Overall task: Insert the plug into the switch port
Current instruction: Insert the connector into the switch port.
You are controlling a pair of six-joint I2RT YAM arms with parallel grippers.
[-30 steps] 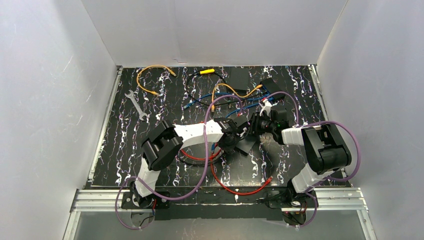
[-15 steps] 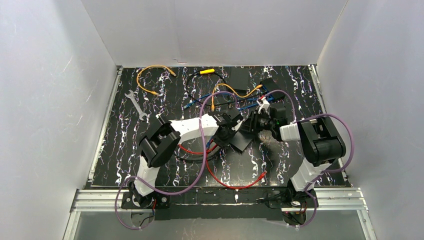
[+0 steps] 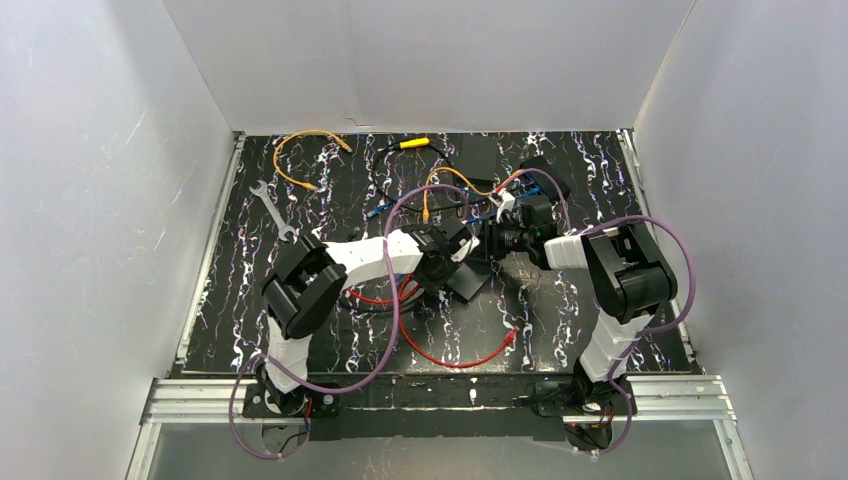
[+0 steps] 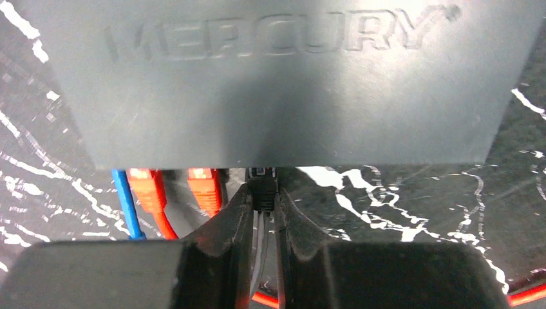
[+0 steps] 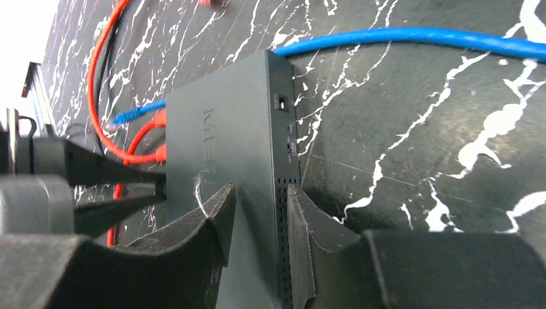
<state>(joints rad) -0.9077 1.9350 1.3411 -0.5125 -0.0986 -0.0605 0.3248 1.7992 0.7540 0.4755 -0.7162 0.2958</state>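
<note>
The left jaws pinch a small black plug [image 4: 263,192] whose tip reaches the port face of the dark grey plastic switch box [image 4: 290,84], which the right jaws clamp across its thickness.

Left gripper [image 4: 263,196] pinched tight; right gripper [image 5: 261,199] clamped half-wide; arms bent inward.

The black marbled table [image 3: 240,330] bears a wrench [image 3: 272,212], orange cable [image 3: 310,133], screwdriver [image 3: 414,143] and red cable [image 3: 452,365].
</note>
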